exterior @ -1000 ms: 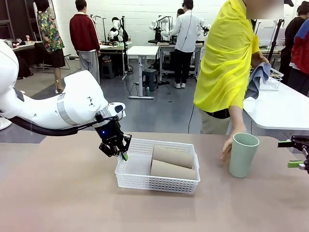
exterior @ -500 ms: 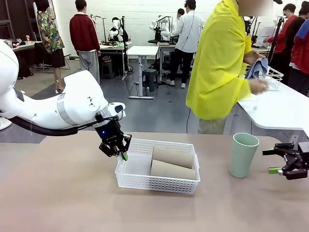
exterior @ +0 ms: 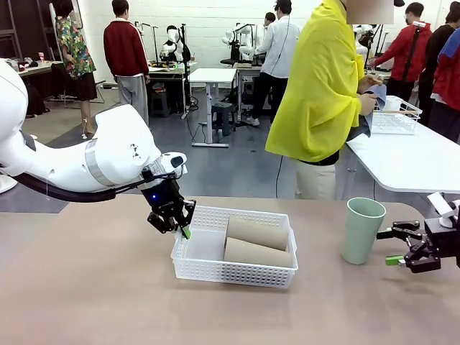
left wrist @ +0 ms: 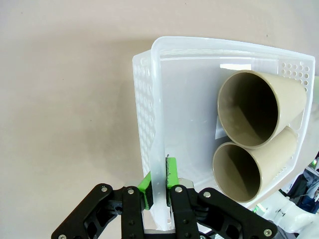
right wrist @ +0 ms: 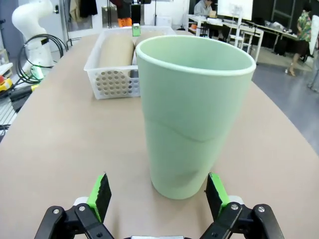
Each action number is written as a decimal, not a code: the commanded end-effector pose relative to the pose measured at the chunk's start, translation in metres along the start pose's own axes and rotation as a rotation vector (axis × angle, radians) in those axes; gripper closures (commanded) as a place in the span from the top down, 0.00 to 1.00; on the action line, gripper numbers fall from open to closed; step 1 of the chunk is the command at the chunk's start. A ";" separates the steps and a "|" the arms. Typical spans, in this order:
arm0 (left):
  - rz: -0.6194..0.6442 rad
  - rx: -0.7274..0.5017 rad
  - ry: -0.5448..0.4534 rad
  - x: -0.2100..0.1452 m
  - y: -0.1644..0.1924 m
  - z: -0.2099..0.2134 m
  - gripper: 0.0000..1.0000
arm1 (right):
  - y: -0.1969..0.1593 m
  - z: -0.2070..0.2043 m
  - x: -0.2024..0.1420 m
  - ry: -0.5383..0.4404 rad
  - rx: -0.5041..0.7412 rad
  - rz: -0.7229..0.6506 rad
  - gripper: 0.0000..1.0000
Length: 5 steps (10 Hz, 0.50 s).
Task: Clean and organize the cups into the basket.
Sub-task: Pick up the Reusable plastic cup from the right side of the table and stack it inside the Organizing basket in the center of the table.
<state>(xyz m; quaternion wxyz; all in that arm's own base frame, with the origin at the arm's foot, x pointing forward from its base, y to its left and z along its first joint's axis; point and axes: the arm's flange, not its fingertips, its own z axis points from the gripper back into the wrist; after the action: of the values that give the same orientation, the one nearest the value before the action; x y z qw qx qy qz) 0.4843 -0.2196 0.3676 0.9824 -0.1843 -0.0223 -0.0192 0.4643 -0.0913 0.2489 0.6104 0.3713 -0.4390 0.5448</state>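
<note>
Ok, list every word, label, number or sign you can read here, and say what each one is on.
None can be read.
The mint cup, the tan cups and the basket carry no print that shows.
A pale patch on the basket floor beside the tan cups is too faint to read.

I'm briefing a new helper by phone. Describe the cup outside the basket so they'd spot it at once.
On the brown table, look right of the white lattice basket, toward the open right tool. The mint green cup stands there upright and alone; the two tan cups lie on their sides inside the basket.
</note>
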 end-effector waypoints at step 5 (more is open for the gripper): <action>-0.001 -0.005 0.003 0.000 0.000 0.001 0.00 | -0.028 -0.024 0.001 -0.127 0.014 -0.076 1.00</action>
<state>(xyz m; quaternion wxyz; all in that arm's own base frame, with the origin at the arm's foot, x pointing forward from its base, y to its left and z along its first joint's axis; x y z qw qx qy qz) 0.4843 -0.2196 0.3676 0.9824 -0.1843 -0.0223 -0.0192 0.4852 -0.0750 0.2435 0.5954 0.4135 -0.4534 0.5186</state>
